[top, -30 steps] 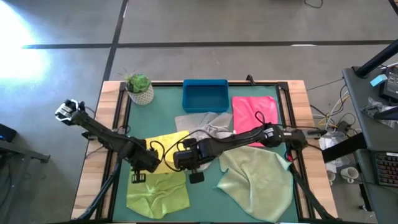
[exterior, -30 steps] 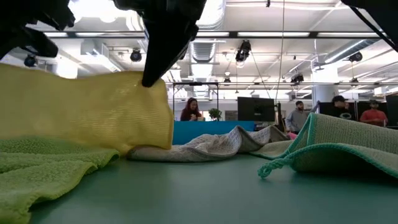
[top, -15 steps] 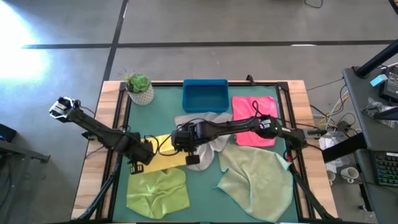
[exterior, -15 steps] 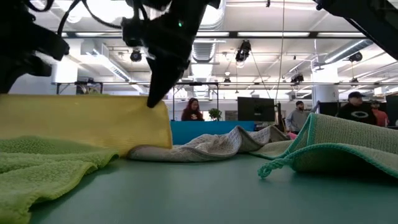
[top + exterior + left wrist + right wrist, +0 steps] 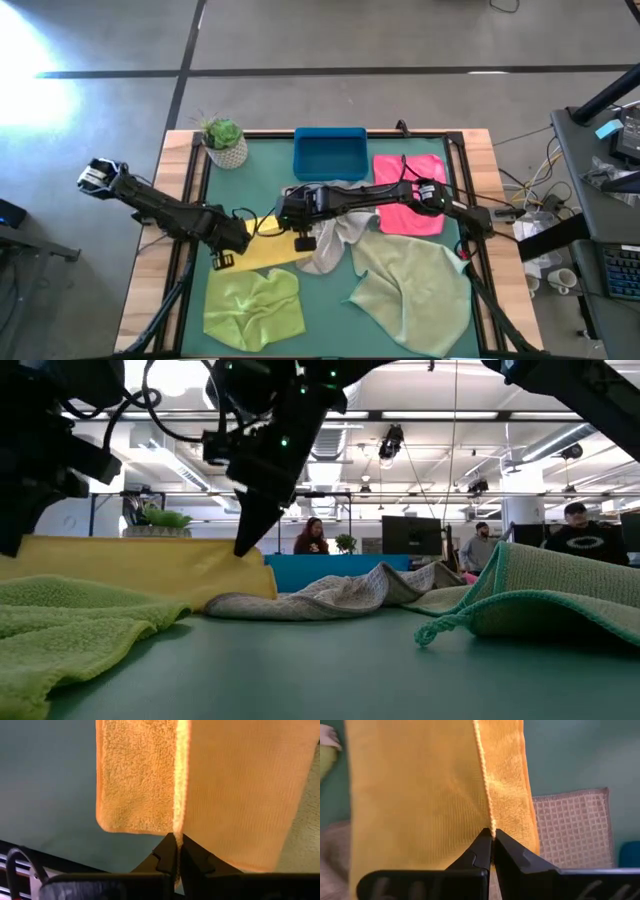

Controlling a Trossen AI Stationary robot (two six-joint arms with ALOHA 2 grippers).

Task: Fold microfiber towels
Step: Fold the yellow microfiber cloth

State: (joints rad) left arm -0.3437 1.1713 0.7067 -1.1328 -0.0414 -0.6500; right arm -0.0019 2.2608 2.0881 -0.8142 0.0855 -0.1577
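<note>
Taking the blue tray (image 5: pixel 330 153) as marker, the left end effector (image 5: pixel 222 259) and, further right, the right end effector (image 5: pixel 302 240) are each pinched tight on a corner of the yellow towel (image 5: pixel 262 247), stretched between them on the bench (image 5: pixel 330 310) in front of the tray. To fold it well, I judge both should lower together, keeping the edge taut and corners aligned. Five towels show: one yellow, one lime green (image 5: pixel 252 308), one grey (image 5: pixel 335 225), one pink (image 5: pixel 408 178), one sage (image 5: pixel 415 290).

1. A blue tray (image 5: pixel 330 153) sits beyond my right gripper, at the table's far edge.
2. A potted plant (image 5: pixel 224 141) stands beyond my left gripper, in the far corner.
3. People (image 5: pixel 587 536) sit in the room behind.
</note>
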